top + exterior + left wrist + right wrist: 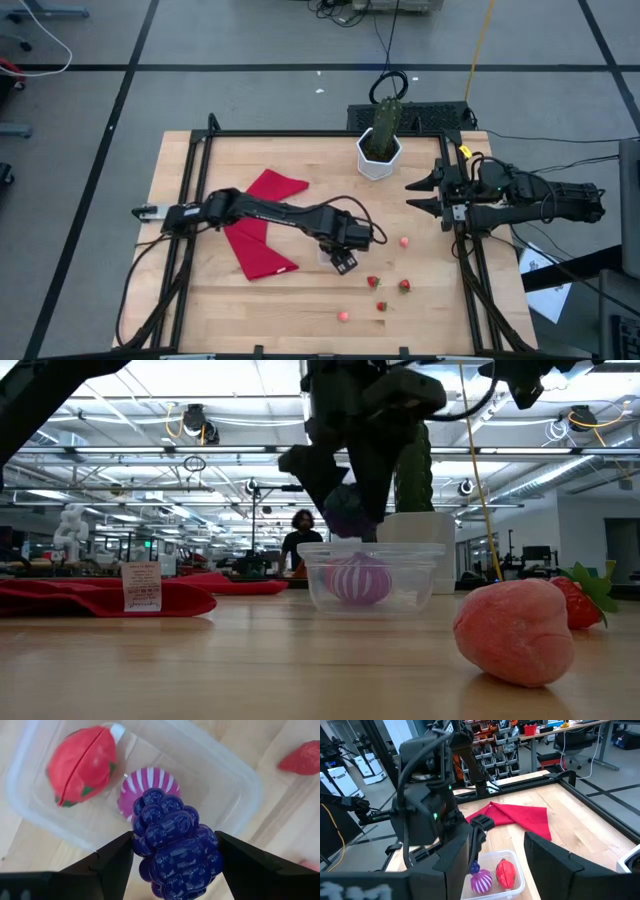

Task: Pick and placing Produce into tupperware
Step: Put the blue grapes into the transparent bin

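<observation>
My left gripper (343,260) hangs over the clear tupperware (375,582) near the table's middle, shut on a purple grape cluster (175,845). Inside the tupperware lie a red fruit (82,765) and a pink-and-white striped piece (150,785), resting on its floor. More produce lies loose on the wood toward the near right: a pink piece (404,241), two strawberries (373,282) (404,286), a small red piece (381,306) and another pink piece (343,316). My right gripper (415,195) waits open near the table's right edge. My left gripper pinches the grape cluster between its two fingers, one finger (112,860) on each side of the cluster's middle (145,845). The fingers come from above, pointing down. The cluster is lifted clear, just above the tupperware's open top (348,510).
A red cloth (262,235) lies left of the tupperware. A white hexagonal pot (379,157) with a green cactus-like plant (386,122) stands at the far edge. A black frame (470,270) rims the table. Bare wood lies on the near left.
</observation>
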